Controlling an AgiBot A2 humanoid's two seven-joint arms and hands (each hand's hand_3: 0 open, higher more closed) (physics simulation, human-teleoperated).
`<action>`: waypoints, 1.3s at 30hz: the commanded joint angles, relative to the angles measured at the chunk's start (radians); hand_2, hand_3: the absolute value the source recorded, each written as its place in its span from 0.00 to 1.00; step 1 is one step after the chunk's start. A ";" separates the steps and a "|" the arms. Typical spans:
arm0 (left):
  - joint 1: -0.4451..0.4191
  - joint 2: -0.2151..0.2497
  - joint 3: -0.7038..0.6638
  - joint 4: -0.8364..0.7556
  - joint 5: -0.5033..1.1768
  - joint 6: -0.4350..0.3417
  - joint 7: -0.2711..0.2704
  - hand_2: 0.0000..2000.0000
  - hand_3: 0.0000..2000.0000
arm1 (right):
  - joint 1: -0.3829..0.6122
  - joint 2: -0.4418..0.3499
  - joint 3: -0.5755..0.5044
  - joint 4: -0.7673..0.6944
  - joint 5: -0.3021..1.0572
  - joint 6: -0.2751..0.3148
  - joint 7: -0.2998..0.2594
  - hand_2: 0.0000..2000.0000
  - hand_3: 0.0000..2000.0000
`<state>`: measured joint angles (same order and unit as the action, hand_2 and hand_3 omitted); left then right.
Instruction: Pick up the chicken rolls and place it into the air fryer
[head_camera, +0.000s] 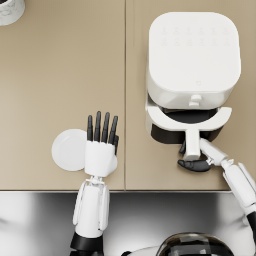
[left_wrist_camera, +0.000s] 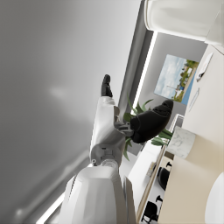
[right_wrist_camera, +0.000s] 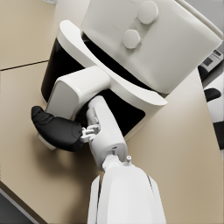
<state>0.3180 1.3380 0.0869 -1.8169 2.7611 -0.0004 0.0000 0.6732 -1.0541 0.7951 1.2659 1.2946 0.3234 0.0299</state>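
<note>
Your right hand grips the fryer drawer handle. Left hand hovers flat, fingers spread, overlapping the plate.

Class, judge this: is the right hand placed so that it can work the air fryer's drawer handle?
Probably yes: the right hand already sits at the drawer handle of the air fryer, with nothing between them.

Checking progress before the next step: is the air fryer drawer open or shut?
Open: the drawer juts from the air fryer.
</note>
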 joint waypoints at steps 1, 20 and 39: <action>0.000 0.001 -0.001 0.003 0.000 0.000 0.000 0.00 0.00 | 0.141 -0.328 0.072 -0.016 0.000 -0.006 0.004 1.00 1.00; 0.016 0.017 -0.011 0.089 0.000 0.000 0.000 0.00 0.00 | 0.257 -0.166 0.080 -0.427 -0.005 0.132 -0.010 1.00 1.00; 0.011 0.017 -0.014 0.081 0.000 0.000 0.000 0.00 0.00 | 0.260 -0.166 0.080 -0.425 -0.008 0.132 -0.015 1.00 1.00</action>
<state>0.3288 1.3552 0.0725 -1.7357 2.7612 -0.0003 0.0000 0.9328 -1.2196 0.8752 0.8409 1.2861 0.4553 0.0153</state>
